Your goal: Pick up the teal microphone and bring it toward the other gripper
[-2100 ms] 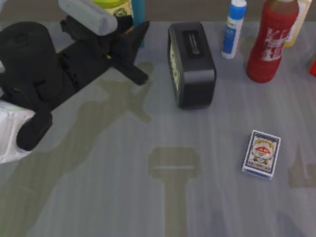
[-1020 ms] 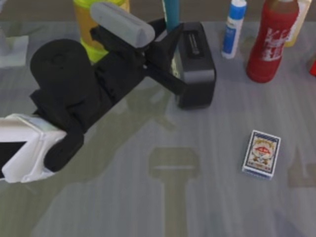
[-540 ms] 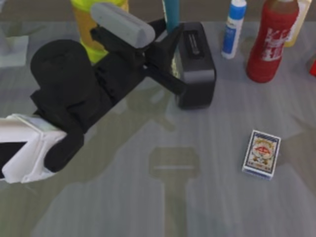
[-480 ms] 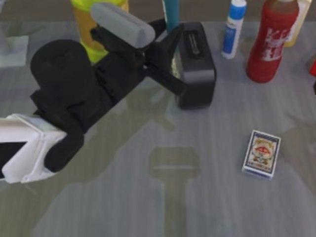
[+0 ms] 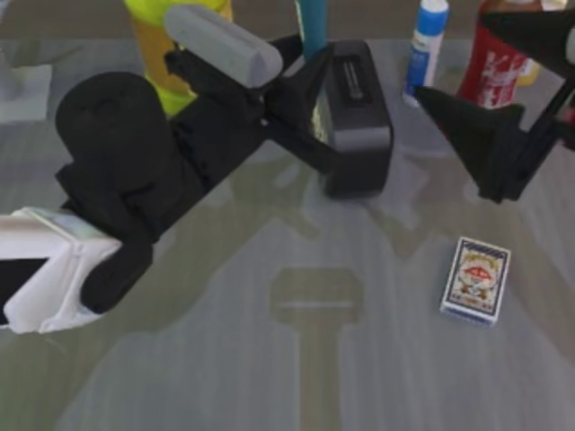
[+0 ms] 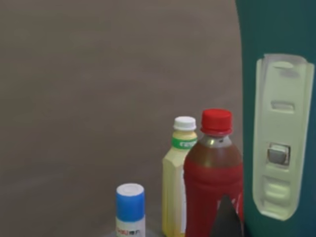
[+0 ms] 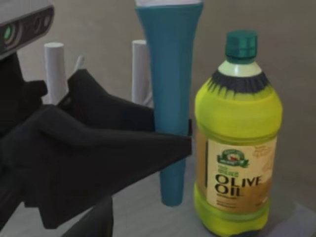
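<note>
The teal microphone (image 5: 311,21) stands upright at the back of the table, its head cut off by the top view's edge. My left gripper (image 5: 310,56) is shut on its handle. In the left wrist view the teal handle (image 6: 276,59) with its white switch strip (image 6: 283,138) fills one side, beside a black fingertip (image 6: 227,219). The right wrist view shows the microphone (image 7: 170,89) clamped between the left gripper's (image 7: 163,133) black fingers, its lower end just above the table. My right gripper (image 5: 454,54) hangs open at the back right, its wedge fingers spread wide and pointing toward the microphone.
A black box (image 5: 359,117) stands just right of the left gripper. To its right are a blue-and-white tube (image 5: 424,45) and a red bottle (image 5: 490,67). An olive oil bottle (image 5: 166,54) stands back left. A card box (image 5: 476,280) lies front right.
The left arm carried the microphone rightward to beside the black box, then held still. In the last half second the right gripper came into the top view from the right.
</note>
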### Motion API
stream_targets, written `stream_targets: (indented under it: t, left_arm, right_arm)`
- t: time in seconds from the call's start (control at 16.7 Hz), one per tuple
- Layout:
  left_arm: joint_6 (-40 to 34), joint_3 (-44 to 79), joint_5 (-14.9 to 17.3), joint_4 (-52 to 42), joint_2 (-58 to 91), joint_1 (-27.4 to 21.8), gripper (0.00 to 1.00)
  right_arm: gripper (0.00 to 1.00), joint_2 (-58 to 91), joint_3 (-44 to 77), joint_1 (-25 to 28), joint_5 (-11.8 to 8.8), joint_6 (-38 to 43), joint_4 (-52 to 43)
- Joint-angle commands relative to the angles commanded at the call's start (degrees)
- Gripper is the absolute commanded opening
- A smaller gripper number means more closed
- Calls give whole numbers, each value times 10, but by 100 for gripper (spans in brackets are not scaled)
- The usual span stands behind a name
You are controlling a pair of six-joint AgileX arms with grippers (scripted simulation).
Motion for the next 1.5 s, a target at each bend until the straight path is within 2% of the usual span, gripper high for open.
stream_targets:
  t: [0.12, 0.24, 0.6, 0.78, 1.14, 1.26, 1.44, 1.5]
  left_arm:
    - [0, 0, 0, 0, 0, 0, 0]
    - [0, 0, 0, 0, 0, 0, 0]
    - [0, 0, 0, 0, 0, 0, 0]
    - [0, 0, 0, 0, 0, 0, 0]
    - [0, 0, 0, 0, 0, 0, 0]
    - [0, 0, 0, 0, 0, 0, 0]
    - [0, 0, 0, 0, 0, 0, 0]
    - [0, 0, 0, 0, 0, 0, 0]
  right_arm:
    - [100, 53, 34, 16, -27, -4, 20]
    - [100, 82, 56, 25, -43, -6, 34]
    - [100, 89, 61, 26, -45, -7, 36]
    - [100, 131, 99, 49, -25, -6, 44]
    - [100, 268, 214, 118, 46, -4, 63]
    - [100, 281, 226, 126, 54, -3, 65]
    - [100, 281, 226, 126, 54, -3, 65]
    - [92, 281, 226, 126, 54, -3, 65]
